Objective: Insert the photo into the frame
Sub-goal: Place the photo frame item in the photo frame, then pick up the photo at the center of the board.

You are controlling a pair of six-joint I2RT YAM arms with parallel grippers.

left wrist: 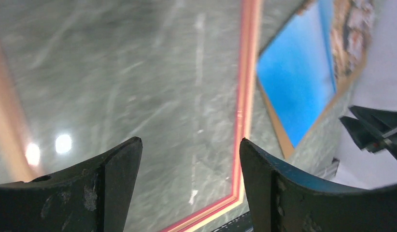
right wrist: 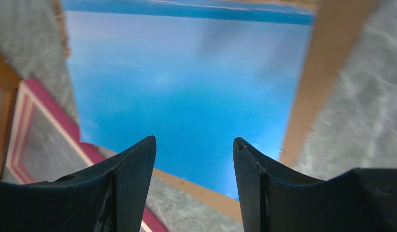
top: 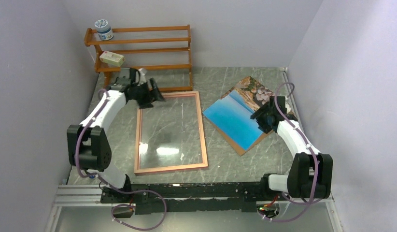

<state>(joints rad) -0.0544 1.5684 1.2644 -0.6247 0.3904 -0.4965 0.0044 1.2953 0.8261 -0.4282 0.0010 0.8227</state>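
We're seeing the large thin-edged pink rectangular picture frame (top: 171,169) lying flat on the grey marble-pattern tabletop (top: 220,159), left of centre, with its clear pane glaring under the lights. The large thin print of blue sky, sea and rocky shore (top: 235,121) is not sitting in it. The print is lying picture side up to the frame's right, turned diagonally, on top of a brown hardboard sheet (right wrist: 322,72) that is showing as a narrow margin along the near edges. Its closest corner is sitting near the frame's right rail but apart from it. The left end effector (top: 157,93) is hanging over the frame's far left corner, jaws standing wide apart with nothing between them. Its wrist camera is looking down through the gap at the pane and one pink rail. The right end effector (top: 262,118) is hovering over the print's right half, also spread and gripping nothing, with blue print, brown board edge and grey tabletop showing between its fingers (right wrist: 134,164). Neither is touching anything below. At the far left a wooden slatted rack (top: 148,48) is carrying a small lidded jar (top: 104,29) and a small pale box (top: 112,59).
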